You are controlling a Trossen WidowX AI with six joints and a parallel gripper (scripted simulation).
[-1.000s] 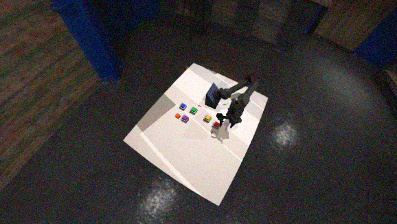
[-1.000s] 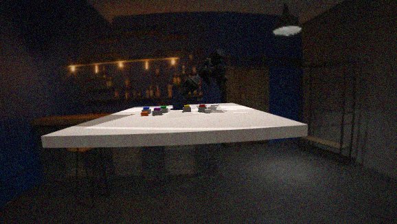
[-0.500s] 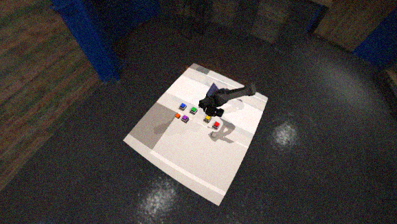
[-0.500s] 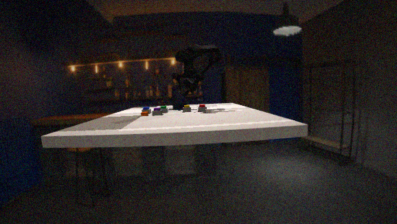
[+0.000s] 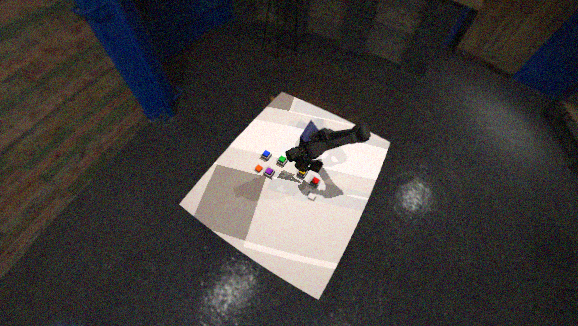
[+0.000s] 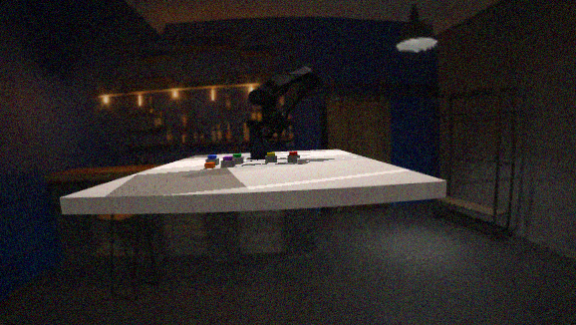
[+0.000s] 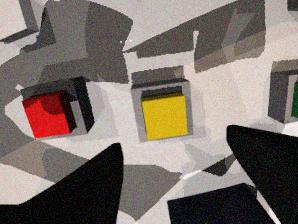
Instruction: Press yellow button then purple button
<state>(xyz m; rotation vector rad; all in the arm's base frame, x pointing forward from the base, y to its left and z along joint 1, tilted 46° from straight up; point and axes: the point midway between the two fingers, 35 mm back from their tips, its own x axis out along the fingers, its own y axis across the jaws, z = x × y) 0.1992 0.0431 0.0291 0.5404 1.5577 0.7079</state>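
The yellow button (image 5: 302,173) (image 6: 270,155) (image 7: 165,117) stands on its grey base, near the middle of the wrist view, with its cap up. My gripper (image 5: 304,163) (image 7: 174,141) is open and empty, its two dark fingers apart and partly closed in. It hangs above the table close to the yellow button, which shows just beyond and between the fingertips in the wrist view. The purple button (image 5: 269,171) (image 6: 227,159) stands farther left in the top and exterior views, cap up. It is outside the wrist view.
The red button (image 5: 315,181) (image 6: 293,154) (image 7: 47,116) is beside the yellow one. The green button (image 5: 282,160) (image 6: 237,156) (image 7: 296,102) and blue button (image 5: 266,154) (image 6: 212,157) stand left. An orange block (image 5: 258,168) (image 6: 209,164) is near purple; a pale block (image 5: 312,197) (image 7: 10,19) is near red.
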